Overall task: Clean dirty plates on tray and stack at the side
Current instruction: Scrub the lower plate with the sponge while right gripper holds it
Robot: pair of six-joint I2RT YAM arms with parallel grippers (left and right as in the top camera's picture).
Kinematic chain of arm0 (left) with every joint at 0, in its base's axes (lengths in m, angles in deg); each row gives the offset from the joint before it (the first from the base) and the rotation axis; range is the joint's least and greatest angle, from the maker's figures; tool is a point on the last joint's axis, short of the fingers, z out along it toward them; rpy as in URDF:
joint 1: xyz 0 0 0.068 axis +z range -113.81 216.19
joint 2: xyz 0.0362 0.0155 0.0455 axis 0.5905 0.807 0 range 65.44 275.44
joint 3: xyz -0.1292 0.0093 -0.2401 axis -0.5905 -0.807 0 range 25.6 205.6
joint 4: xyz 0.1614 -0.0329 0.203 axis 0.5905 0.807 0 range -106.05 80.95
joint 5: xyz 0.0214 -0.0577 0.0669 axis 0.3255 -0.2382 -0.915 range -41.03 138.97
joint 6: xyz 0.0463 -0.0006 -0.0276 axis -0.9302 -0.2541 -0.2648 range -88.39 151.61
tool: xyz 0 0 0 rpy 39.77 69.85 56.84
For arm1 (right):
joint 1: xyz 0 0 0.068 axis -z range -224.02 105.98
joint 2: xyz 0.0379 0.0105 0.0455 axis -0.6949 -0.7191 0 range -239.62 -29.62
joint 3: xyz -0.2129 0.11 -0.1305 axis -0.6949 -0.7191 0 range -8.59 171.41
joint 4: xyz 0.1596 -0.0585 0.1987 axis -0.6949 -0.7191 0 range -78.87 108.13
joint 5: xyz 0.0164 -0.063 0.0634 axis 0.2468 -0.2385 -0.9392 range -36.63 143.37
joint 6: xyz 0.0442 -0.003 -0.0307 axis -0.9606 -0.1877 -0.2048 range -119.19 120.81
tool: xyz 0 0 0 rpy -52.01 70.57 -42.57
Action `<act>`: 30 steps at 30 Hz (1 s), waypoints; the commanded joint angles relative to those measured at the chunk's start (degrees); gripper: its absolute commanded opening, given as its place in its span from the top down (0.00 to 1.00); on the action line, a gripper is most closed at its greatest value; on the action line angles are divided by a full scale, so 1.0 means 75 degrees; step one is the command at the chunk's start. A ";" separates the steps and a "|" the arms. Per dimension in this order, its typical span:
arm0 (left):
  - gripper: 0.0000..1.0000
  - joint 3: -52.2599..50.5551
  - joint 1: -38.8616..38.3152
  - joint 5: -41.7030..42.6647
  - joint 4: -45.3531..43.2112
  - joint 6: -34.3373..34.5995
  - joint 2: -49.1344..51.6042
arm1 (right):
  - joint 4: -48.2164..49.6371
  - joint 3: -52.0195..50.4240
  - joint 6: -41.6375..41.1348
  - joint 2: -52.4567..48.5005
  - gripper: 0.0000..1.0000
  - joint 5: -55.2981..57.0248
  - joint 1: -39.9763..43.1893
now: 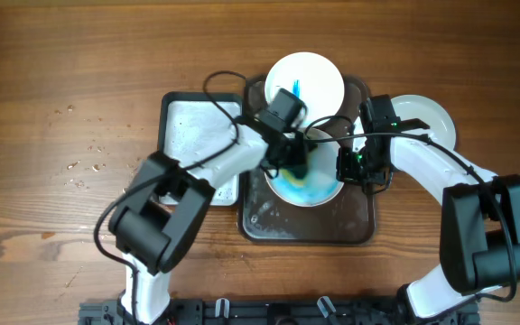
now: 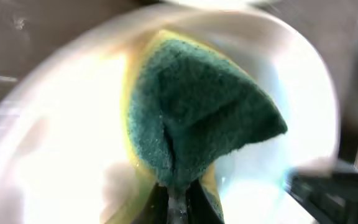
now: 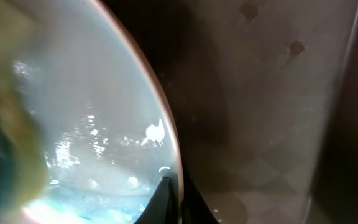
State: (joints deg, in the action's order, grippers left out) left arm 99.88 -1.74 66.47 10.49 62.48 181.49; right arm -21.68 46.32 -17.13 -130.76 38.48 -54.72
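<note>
A white plate (image 1: 305, 188) smeared with blue lies on the dark brown tray (image 1: 350, 226). My left gripper (image 1: 298, 161) is shut on a yellow and green sponge (image 2: 197, 112) and presses it onto this plate (image 2: 55, 124). My right gripper (image 1: 343, 167) is shut on the plate's right rim (image 3: 166, 130) over the tray (image 3: 260, 93). A second white plate (image 1: 319, 77) with a blue mark lies at the tray's far end. A third white plate (image 1: 427, 115) lies on the table to the right of the tray.
A black tray with a white wet surface (image 1: 188, 126) lies left of the brown tray. Small crumbs (image 1: 84, 167) dot the wooden table on the left. Cables run between the two arms above the plates.
</note>
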 commanded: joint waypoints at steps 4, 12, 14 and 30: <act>0.96 -0.0163 -0.0915 0.0988 0.0632 -0.0055 0.0533 | -0.0003 -0.0239 0.0108 -0.0388 0.96 0.0793 -0.0079; 0.96 -0.0160 -0.0906 0.1268 0.1204 -0.0117 0.0536 | 0.0015 -0.0239 0.0108 -0.0388 0.96 0.0793 -0.0079; 0.96 -0.0160 -0.0906 0.0082 0.1714 -0.0096 0.0536 | 0.0017 -0.0239 0.0105 -0.0388 0.96 0.0793 -0.0079; 0.96 -0.0160 -0.0058 -0.5549 0.2801 0.0603 0.0326 | 0.0076 -0.0239 0.0111 -0.0388 0.96 0.0793 -0.0079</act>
State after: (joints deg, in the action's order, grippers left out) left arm 102.35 -6.48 43.23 31.52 64.75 179.96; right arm -21.57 46.35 -16.87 -130.65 38.54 -55.42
